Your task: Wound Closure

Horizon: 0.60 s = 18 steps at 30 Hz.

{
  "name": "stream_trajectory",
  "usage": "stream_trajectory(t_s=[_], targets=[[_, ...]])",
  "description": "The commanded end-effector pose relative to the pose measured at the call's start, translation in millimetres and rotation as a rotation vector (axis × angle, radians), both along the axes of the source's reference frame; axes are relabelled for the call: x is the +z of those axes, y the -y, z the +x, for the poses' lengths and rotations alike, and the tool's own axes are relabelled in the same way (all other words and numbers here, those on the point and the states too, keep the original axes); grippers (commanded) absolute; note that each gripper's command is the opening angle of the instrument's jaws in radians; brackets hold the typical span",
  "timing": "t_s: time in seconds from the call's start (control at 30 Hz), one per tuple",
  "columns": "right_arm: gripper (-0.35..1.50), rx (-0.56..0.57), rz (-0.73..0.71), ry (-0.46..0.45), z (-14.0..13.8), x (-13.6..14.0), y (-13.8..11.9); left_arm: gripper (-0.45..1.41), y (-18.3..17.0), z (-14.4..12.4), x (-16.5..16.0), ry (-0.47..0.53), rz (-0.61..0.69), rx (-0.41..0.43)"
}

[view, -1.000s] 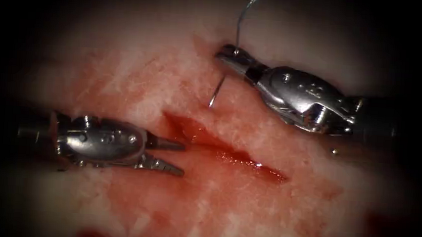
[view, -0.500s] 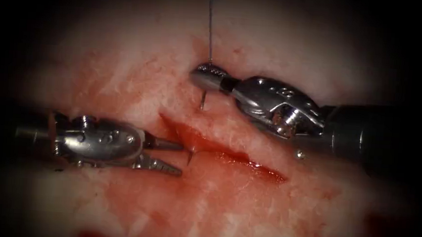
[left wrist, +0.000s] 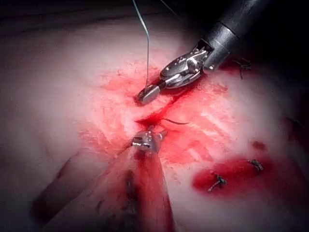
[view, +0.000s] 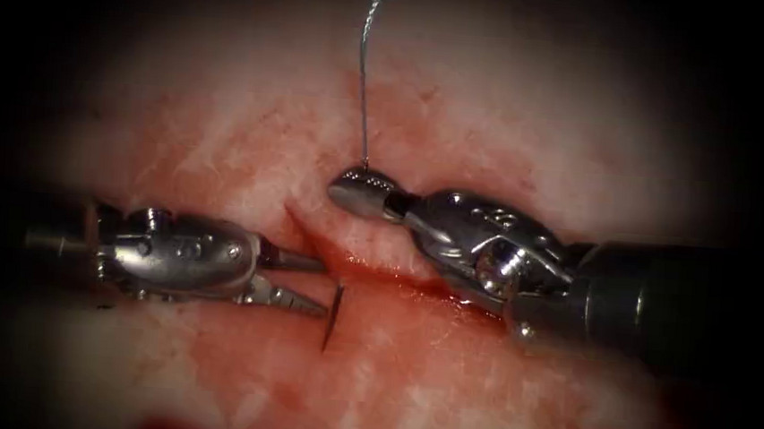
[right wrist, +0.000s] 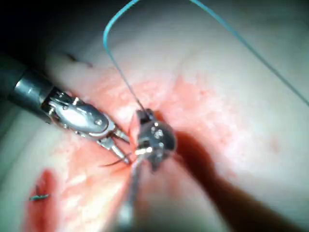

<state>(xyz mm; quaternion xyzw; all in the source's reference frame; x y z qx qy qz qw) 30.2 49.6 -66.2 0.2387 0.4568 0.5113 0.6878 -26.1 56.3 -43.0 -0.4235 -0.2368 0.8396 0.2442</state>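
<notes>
My right tool (view: 354,190) lies on the right side of the cut (view: 370,260), jaws shut on the needle's tail end, where the thread (view: 363,87) joins and rises away. The needle runs through the tissue (view: 225,141) under the cut. Its dark tip (view: 332,314) sticks out on the left side. My left tool (view: 323,286) is open and holds nothing, its lower jaw just beside that tip. In the left wrist view the tip (left wrist: 175,121) shows between the right tool (left wrist: 147,94) and my left jaws (left wrist: 149,138). The right wrist view shows the tip (right wrist: 113,163) under the left tool (right wrist: 120,146).
Red fluid (view: 408,360) wets the tissue around the cut. Tied stitches with cut ends (left wrist: 217,181) sit further along the tissue, another (right wrist: 38,196) beside a red patch. The teal thread (right wrist: 231,29) loops wide above the tissue.
The right tool has swung down and left with the needle and driven it through the tissue; the tip has come out on the left side. The left tool has stayed open in place.
</notes>
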Motion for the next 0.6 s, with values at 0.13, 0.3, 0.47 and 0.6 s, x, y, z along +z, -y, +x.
stream_trajectory(t_s=[0.13,0.3,0.47,0.6], targets=[[-0.13,0.003,0.004,-0.009,0.7,0.6,-0.2,0.07,0.8,-0.5,0.5,0.002,-0.009,0.008],[1.25,0.014,-0.219,0.052,-0.6,0.9,-3.3,0.09,1.1,-0.5,0.2,0.023,-0.104,0.075],[1.21,-0.028,-0.362,0.071,-3.7,1.6,-5.9,0.22,2.7,-0.6,-0.7,0.085,-0.276,0.220],[1.26,-0.027,-0.361,0.066,-5.6,1.7,-7.2,0.30,2.5,-1.0,-1.7,0.114,-0.398,0.300]])
